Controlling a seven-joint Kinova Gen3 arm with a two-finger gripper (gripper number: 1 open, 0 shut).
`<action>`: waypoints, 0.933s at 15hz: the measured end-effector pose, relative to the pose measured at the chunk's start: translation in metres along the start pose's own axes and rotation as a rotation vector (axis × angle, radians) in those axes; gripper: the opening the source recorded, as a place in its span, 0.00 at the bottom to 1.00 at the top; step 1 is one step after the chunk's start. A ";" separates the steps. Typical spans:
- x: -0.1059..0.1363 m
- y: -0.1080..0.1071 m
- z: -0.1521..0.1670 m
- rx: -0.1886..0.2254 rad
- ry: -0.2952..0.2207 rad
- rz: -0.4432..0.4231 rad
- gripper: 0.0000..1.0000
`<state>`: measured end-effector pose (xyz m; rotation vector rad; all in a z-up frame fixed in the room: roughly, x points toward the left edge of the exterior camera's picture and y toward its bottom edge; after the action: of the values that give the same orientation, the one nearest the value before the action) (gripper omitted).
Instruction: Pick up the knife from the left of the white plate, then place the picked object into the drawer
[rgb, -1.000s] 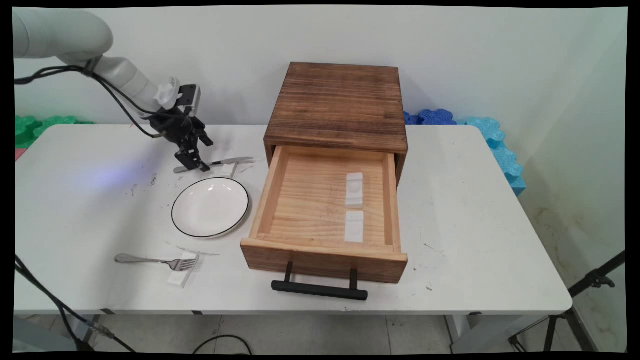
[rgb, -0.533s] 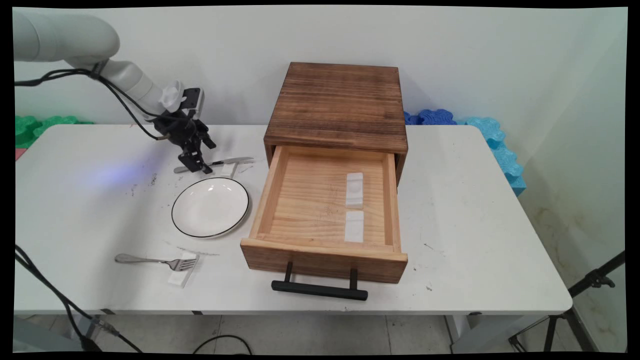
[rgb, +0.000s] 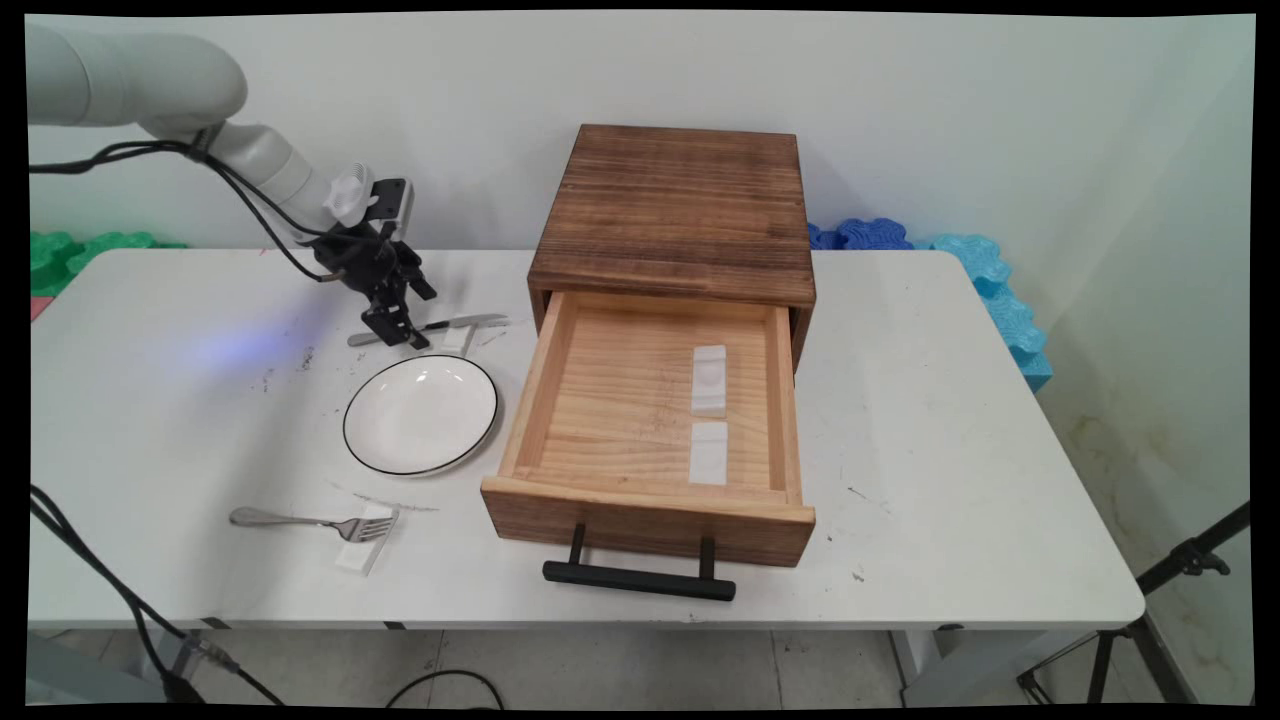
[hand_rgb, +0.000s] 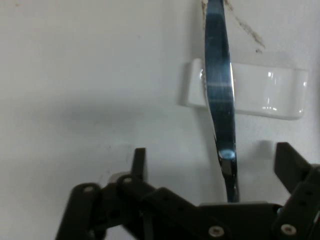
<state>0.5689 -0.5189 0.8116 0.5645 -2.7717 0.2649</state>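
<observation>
Tool (rgb: 397, 331) stands open over the handle of a table knife (rgb: 452, 324) lying on the table (rgb: 950, 420), blade propped on a white rest (hand_rgb: 280, 95), left of the drawer (rgb: 650, 430). Knife judged light, rigid, slippery; grip across handle.

A robotics lab rather than a home — a white robot arm (rgb: 150, 85) trailing black cables (rgb: 250, 205) works at a plain white table (rgb: 950, 450) against a bare wall, with a tripod leg (rgb: 1190, 560) at the right and foam mats (rgb: 960, 270) stacked behind — staged tableware beside.
</observation>
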 end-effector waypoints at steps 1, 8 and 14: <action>0.000 0.000 0.001 0.000 0.001 0.000 1.00; 0.001 0.000 0.001 0.000 0.000 0.007 0.00; -0.001 0.004 -0.002 -0.001 -0.005 0.017 0.00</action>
<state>0.5685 -0.5142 0.8129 0.5431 -2.7824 0.2667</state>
